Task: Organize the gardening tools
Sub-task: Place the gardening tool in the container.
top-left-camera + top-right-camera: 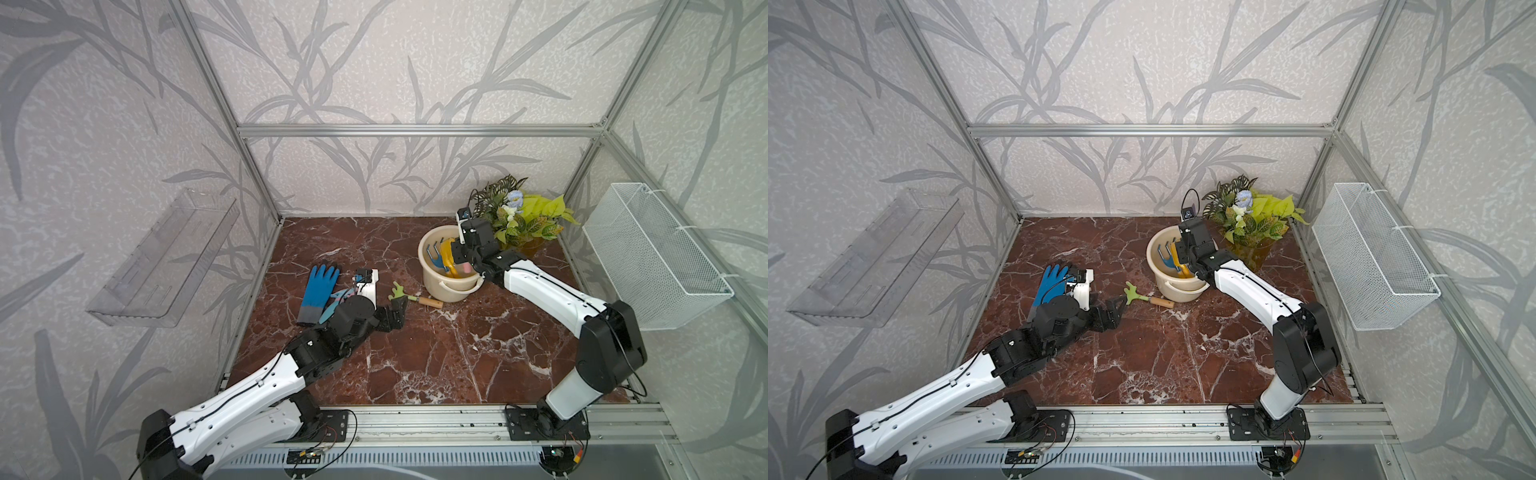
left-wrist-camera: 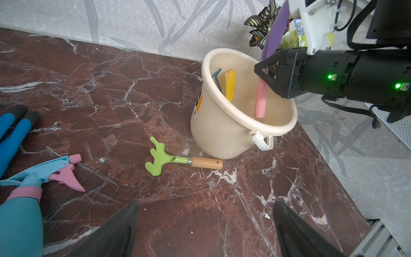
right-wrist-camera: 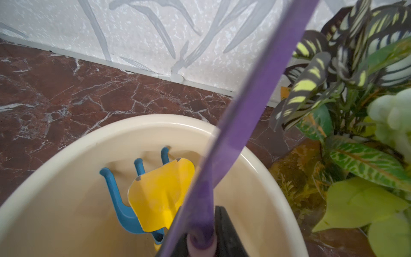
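The right gripper (image 2: 264,71) is clamping the purple trowel (image 2: 259,98) at the top of its pink handle. The handle is pointing down inside the cream bucket (image 2: 213,133), and the blade is sticking up past the rim, close to the plant (image 3: 355,89). The step in hand looks like dropping the trowel in. Doing it well is likely calling for lowering the handle nearer the bucket floor before letting go, and aiming for the free side away from the blue fork (image 3: 115,193) and the yellow shovel (image 3: 160,195), which are leaning together inside, so that nothing is getting knocked or bouncing out. The bucket looks light, so pressing on its rim is risking a tip. The left gripper (image 2: 205,204) is hovering with its fingers spread wide and empty, just short of the green rake (image 2: 178,160). The rake is lying on the table (image 2: 111,89), its wooden handle right at the foot of the bucket. Reaching for the rake is probably best left until the right arm is clearing the bucket.
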Available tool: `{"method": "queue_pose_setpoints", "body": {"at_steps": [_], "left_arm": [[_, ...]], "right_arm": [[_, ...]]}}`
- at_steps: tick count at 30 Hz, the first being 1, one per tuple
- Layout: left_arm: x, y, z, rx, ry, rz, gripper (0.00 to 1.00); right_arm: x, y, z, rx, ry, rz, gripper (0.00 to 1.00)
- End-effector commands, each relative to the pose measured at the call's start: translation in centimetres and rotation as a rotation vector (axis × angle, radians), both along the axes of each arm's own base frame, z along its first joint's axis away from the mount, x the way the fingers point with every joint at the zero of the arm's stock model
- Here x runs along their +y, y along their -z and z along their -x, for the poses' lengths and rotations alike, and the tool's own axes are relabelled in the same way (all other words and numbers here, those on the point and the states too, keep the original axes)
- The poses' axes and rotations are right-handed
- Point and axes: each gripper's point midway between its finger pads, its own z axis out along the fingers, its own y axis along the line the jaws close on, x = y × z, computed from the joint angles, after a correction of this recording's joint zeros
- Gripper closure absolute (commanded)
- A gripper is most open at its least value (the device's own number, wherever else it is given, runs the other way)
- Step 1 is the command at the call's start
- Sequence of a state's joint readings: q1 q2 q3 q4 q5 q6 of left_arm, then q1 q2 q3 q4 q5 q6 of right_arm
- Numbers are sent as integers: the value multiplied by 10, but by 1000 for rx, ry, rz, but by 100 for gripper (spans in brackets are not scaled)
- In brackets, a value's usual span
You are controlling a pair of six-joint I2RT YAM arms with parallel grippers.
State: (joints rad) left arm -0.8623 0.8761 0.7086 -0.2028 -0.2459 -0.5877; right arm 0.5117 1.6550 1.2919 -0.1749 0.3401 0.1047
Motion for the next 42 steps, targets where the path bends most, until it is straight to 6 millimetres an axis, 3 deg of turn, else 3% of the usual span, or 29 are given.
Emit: {"method": "queue_pose_setpoints", "body": {"at_steps": [1, 9, 16, 21, 26, 33, 38, 42], "left_arm": [[3, 2, -2, 2, -19, -2, 4], [4, 3, -2, 5, -24, -2, 4], [5, 2, -1, 3, -26, -1, 4], [7, 2, -2, 3, -35, -1, 4], [8, 7, -5, 21, -56, -7, 1], [8, 22, -18, 73, -95, -25, 5], [12, 44, -35, 143, -142, -29, 16], [23, 69, -53, 215, -203, -44, 18]], "right_arm": [[0, 4, -6, -13, 15, -18, 98], [-2, 18, -9, 14, 27, -27, 93], [-5, 19, -10, 23, 31, -34, 81], [-4, 5, -9, 14, 25, -42, 58], [-4, -21, -1, -8, 13, -71, 51], [-3, -70, 30, -68, -32, -161, 50], [-9, -88, 67, -89, -57, -268, 49], [-13, -89, 99, -81, -83, -361, 47]]}}
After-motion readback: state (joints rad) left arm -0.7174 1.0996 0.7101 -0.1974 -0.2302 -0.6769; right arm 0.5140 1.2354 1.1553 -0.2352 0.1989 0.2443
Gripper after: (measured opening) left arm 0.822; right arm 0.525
